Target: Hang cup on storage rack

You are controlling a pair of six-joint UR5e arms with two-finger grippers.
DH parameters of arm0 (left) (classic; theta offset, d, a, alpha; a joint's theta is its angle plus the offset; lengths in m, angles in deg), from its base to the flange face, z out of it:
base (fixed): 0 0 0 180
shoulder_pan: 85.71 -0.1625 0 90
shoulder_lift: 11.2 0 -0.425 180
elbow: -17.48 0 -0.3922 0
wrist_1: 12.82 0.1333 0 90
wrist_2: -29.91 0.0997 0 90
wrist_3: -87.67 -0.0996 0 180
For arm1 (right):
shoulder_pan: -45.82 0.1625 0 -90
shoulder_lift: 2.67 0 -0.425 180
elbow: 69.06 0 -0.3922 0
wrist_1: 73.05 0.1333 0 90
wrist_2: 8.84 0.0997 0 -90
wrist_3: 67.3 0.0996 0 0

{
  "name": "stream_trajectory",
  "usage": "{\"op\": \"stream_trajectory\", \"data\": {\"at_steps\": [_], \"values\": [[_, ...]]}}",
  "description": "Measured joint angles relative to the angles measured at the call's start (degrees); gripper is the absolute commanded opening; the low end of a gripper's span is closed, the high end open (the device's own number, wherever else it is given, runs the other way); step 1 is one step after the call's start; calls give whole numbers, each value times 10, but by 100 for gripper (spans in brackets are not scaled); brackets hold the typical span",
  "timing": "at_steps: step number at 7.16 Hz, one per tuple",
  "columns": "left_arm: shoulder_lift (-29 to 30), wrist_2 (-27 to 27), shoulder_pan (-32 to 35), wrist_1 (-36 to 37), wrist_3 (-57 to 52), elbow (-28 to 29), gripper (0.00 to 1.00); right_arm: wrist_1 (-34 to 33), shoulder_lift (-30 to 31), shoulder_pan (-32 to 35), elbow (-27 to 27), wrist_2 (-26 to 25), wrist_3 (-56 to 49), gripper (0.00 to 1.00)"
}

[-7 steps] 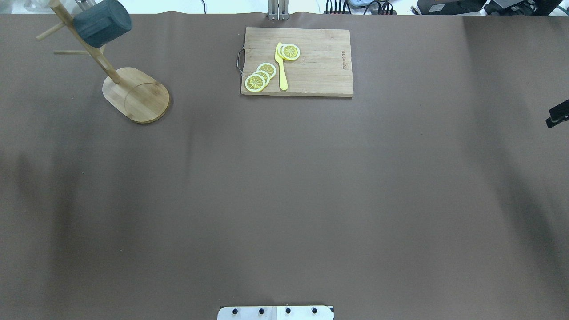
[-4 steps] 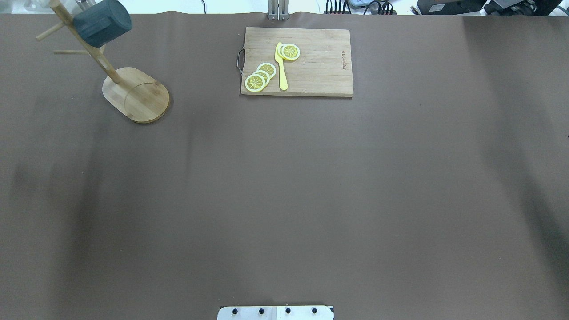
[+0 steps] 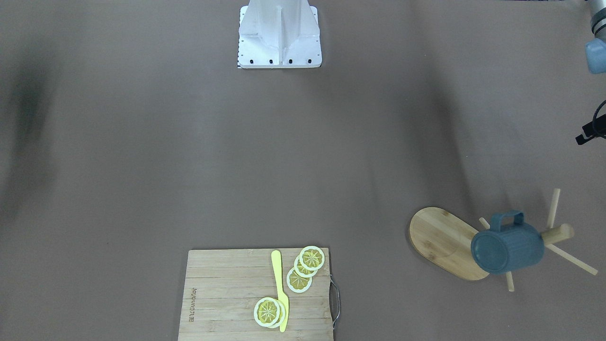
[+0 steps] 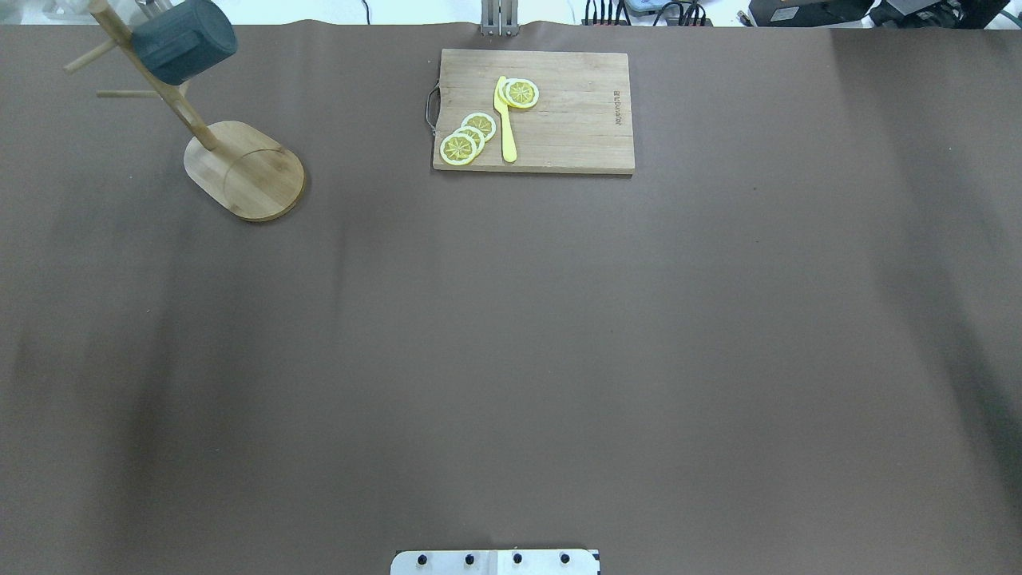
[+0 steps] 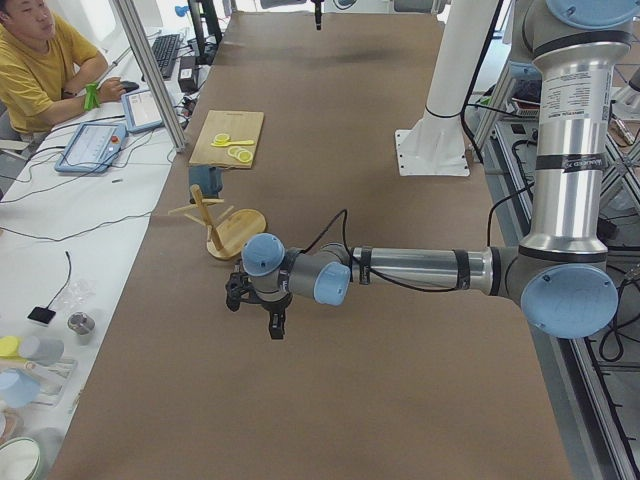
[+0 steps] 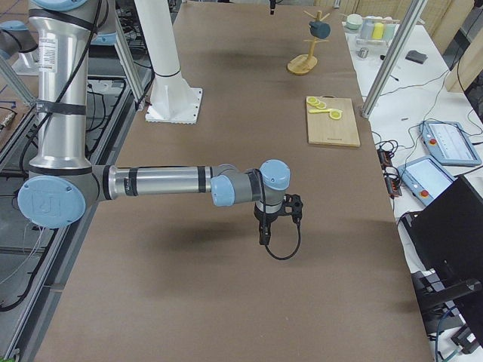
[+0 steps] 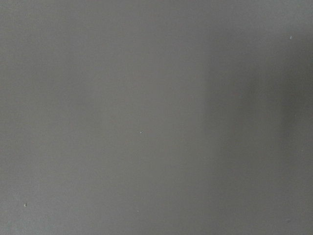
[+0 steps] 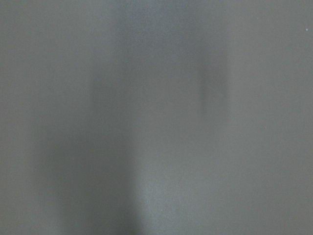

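The dark blue-grey cup hangs with its mouth over a peg of the bamboo storage rack, at the far left of the table. It hangs bottom outward in the front-facing view, beside the rack's oval base. No gripper touches it. The left gripper hovers over bare table, well short of the rack; I cannot tell if it is open or shut. The right gripper shows only in the two side views; I cannot tell its state. Both wrist views show only bare brown table cover.
A slatted cutting board with a metal handle lies at the far middle, with lemon slices and a yellow knife on it. The robot's white base plate sits at the near edge. A black part of the left arm shows at the front-facing view's right edge.
The black tip of the right arm at the overhead view's right edge has moved out of view. The arm shadows on the table have shifted. Cup and rack have not moved.
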Motion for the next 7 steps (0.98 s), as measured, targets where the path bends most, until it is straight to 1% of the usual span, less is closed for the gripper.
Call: {"op": "stream_trajectory", "data": {"at_steps": [3,7], "values": [[-4,3,-3,1,-1,-7,98,1,-5,1,-17,8,3,100],[14,6,-4,-1,-1,-11,98,1,-11,7,-24,6,4,100]]}}
